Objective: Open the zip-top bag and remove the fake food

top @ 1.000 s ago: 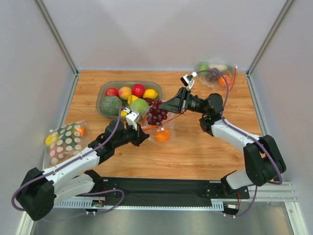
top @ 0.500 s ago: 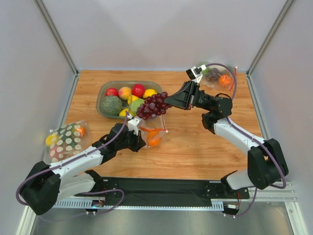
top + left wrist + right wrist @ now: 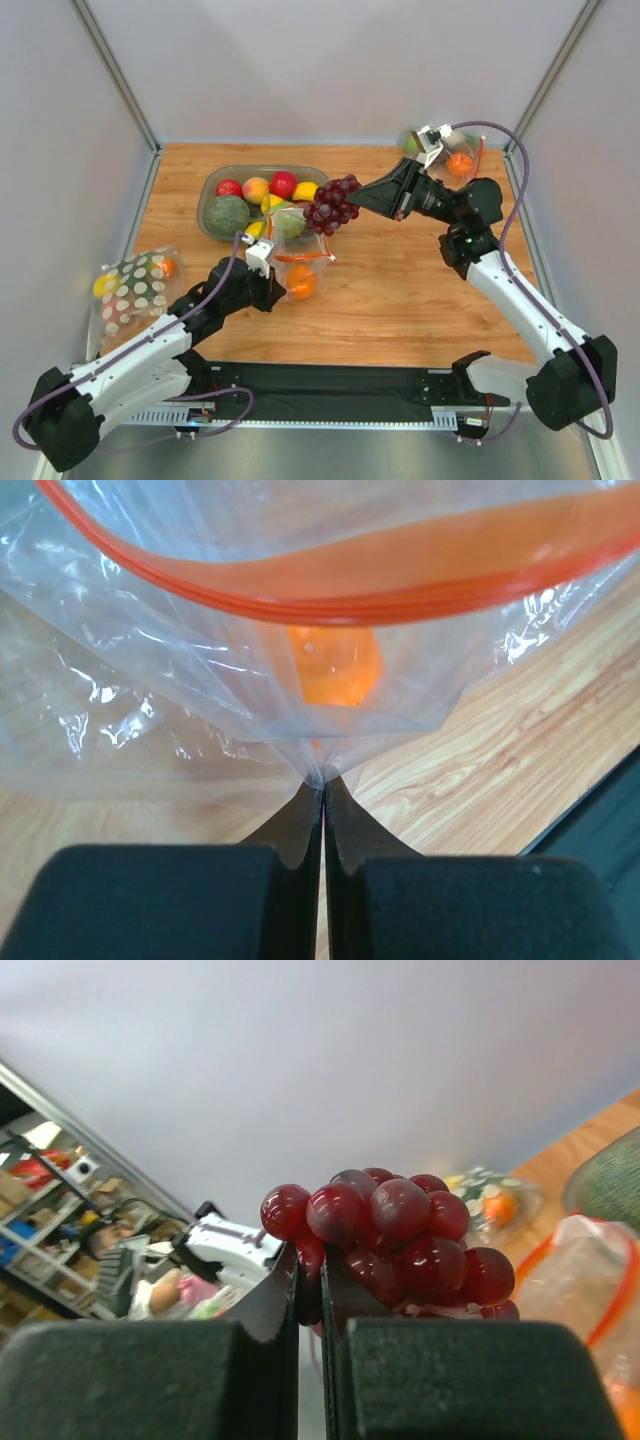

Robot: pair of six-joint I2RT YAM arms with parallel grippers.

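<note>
The worktop (image 3: 400,300) lies bare across its middle and right front, open for passage. The fruit bowl (image 3: 245,170) and the zip-top bag (image 3: 300,262) just before it block the back left. A polka-dot bag (image 3: 135,285) takes the left edge, and a filled clear bag (image 3: 462,165) the back right corner.

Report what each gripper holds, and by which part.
The left gripper holds the zip-top bag by a pinched fold of clear film at its bottom end; the right gripper holds the grape bunch by the grapes at its near end.
</note>
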